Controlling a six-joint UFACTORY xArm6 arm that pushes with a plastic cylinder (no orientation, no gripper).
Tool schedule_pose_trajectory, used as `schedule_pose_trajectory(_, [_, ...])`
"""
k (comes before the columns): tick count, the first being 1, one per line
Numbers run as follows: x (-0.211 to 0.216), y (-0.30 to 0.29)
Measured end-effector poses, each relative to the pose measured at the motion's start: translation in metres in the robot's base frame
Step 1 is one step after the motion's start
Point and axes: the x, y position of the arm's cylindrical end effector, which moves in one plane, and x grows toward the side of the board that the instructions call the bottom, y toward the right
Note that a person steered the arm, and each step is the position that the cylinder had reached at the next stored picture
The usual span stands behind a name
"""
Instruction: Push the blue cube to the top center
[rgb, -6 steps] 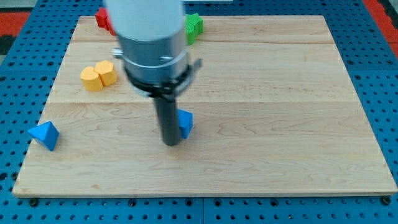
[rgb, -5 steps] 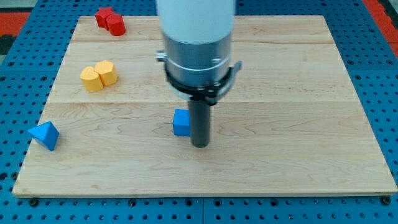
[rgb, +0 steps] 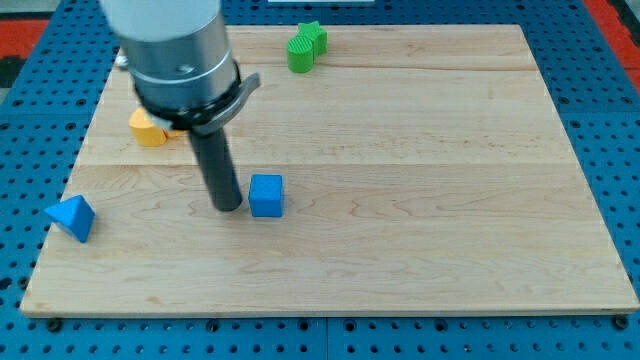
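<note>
Rod first: you are driving a plain dark rod with no claw on it, so no wide, narrow or holding state applies, and nothing is held. My tip (rgb: 227, 207) rests on the board (rgb: 430, 150), in its lower left-centre part.

Your blue cube (rgb: 266, 195) sits just beside my tip, on the tip's side toward the view's right and about level with it. You can see a thin strip of wood between rod and cube, so they look apart, though only barely. The cube lies below the board's middle, well short of the top edge.

Up from my tip, toward the view's top left, you can see a yellow block (rgb: 149, 130) peeking out from behind the arm's grey housing; most of it is hidden, so its shape cannot be told. Far off toward the view's left and slightly lower than my tip, a blue triangular block (rgb: 71, 217) lies at the board's edge. Well above my tip and to its right, a green block (rgb: 306, 46) lies near the top edge.
</note>
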Motion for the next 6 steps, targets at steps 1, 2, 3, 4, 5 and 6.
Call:
schedule_pose_trajectory(1, [0.001,0.036])
schedule_pose_trajectory(2, [0.033,0.048])
schedule_pose_trajectory(3, [0.035,0.08])
schedule_pose_trajectory(4, [-0.003,0.093])
schedule_pose_trajectory(5, [-0.05,0.095])
schedule_pose_trajectory(6, [-0.077,0.106])
